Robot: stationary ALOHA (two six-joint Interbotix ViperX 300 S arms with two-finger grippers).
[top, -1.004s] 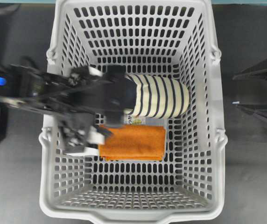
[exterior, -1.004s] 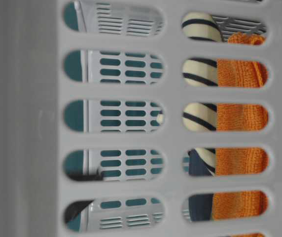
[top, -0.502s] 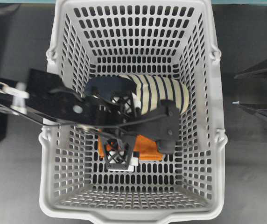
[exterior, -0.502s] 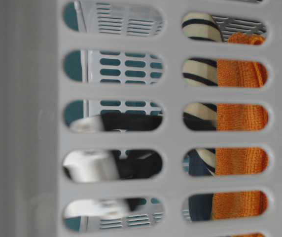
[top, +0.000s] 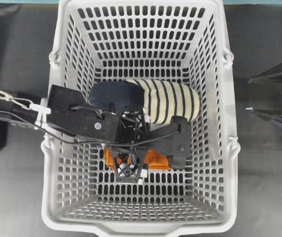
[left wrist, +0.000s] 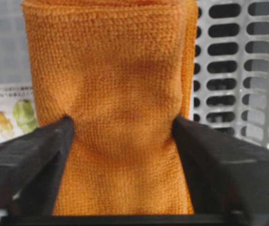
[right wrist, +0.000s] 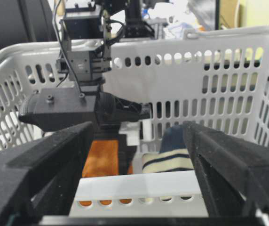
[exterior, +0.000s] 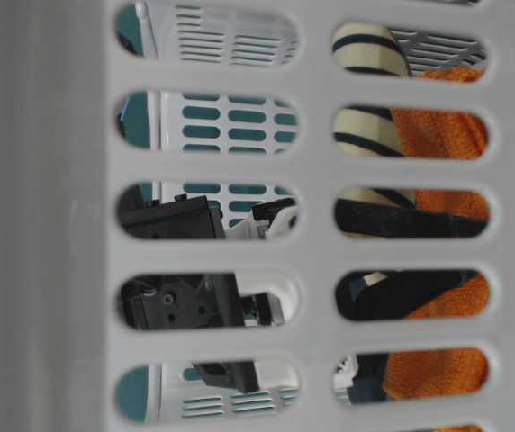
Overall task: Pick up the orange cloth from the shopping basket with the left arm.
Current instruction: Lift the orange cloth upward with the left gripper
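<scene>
Reached: left gripper [left wrist: 122, 141] straddles orange cloth [left wrist: 120, 94], frame centre.
Left: lift from basket [top: 52, 207].
Right gripper [right wrist: 139, 155]: gaping, unladen.

Orange cloth [left wrist: 125, 108], grey basket [top: 62, 59]

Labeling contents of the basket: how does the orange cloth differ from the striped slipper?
The orange cloth is a flat, folded terry rectangle in one bright colour; the slipper is rounded and bulky, cream with navy stripes and a navy opening.
The cloth sits between the left gripper's jaws, still flat at their open tips; the slipper lies untouched beside it.
In the overhead view the arm hides most of the cloth, little of the slipper.
Both lie on the basket floor.
</scene>
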